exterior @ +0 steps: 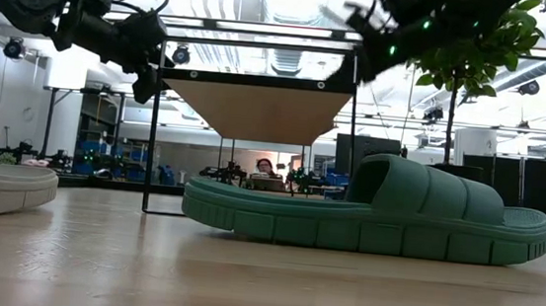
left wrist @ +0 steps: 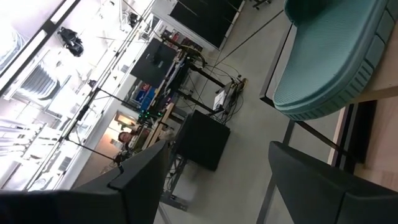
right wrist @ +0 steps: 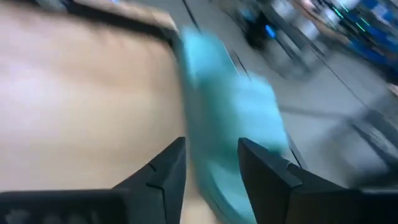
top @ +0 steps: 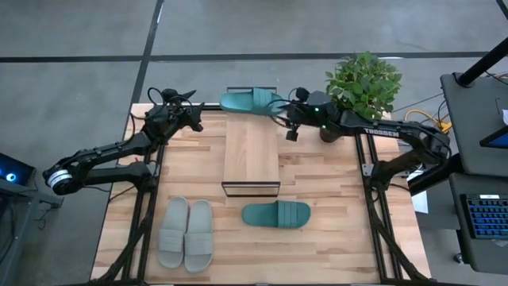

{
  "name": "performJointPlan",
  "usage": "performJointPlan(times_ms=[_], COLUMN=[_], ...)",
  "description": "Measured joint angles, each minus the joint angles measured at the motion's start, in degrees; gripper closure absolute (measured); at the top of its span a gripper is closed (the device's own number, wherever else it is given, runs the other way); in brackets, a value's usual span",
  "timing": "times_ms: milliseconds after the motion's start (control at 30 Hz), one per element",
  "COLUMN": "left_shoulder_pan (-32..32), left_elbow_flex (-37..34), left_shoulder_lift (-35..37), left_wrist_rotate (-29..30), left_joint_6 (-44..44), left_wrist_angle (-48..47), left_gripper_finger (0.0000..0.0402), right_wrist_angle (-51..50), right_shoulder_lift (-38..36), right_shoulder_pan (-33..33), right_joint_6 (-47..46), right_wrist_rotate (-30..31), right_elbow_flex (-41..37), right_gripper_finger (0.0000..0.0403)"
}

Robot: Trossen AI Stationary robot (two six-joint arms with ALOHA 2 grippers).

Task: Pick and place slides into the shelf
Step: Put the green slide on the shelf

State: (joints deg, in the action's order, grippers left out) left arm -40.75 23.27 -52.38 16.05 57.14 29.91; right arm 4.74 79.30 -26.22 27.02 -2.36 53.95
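On the butcher-block table [top: 317, 175], the right gripper [top: 279, 111] is hovering, fingers parted, by a teal slide [top: 250, 100] lying at the shelf's [top: 251, 151] far end. Next comes the other teal slide [top: 276, 214], then the grey pair [top: 186, 233]; the potted plant [top: 363, 82] is crowding that arm. The left gripper [top: 190, 110] is waiting open nearby.

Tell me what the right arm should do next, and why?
Probably lift away. One teal slide already lies on the far end of the shelf, and the right gripper sits at it with fingers apart. Another teal slide waits on the table.
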Motion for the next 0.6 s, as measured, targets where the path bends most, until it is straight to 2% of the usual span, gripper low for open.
performJointPlan(times_ms=[67,200,400,500,600], left_shoulder_pan=[0.0,0.0,0.0,0.0,0.0], left_elbow_flex=[0.0,0.0,0.0,0.1,0.1], left_shoulder_lift=[0.0,0.3,1.7,2.7,4.3], left_wrist_rotate=[-0.4,-4.6,-18.2,-24.9,-28.4], left_joint_6=[-0.7,-4.6,-12.1,-15.2,-17.8], left_wrist_angle=[-0.1,-1.1,-3.8,-4.8,-5.8], left_gripper_finger=[0.0139,0.0139,0.0139,0.0139,0.0139], right_wrist_angle=[-0.2,-3.0,-5.5,-5.5,-6.0], right_shoulder_lift=[-2.0,-6.8,-12.7,-14.2,-14.7], right_shoulder_pan=[1.1,5.1,15.4,21.5,27.7], right_joint_6=[-1.9,-5.2,-7.5,-7.5,-7.9], right_wrist_rotate=[-3.5,-4.0,-3.2,2.6,12.9], right_elbow_flex=[0.0,-0.1,-1.4,-2.4,-3.1], right_gripper_finger=[0.0260,0.0261,0.0272,0.0275,0.0275])
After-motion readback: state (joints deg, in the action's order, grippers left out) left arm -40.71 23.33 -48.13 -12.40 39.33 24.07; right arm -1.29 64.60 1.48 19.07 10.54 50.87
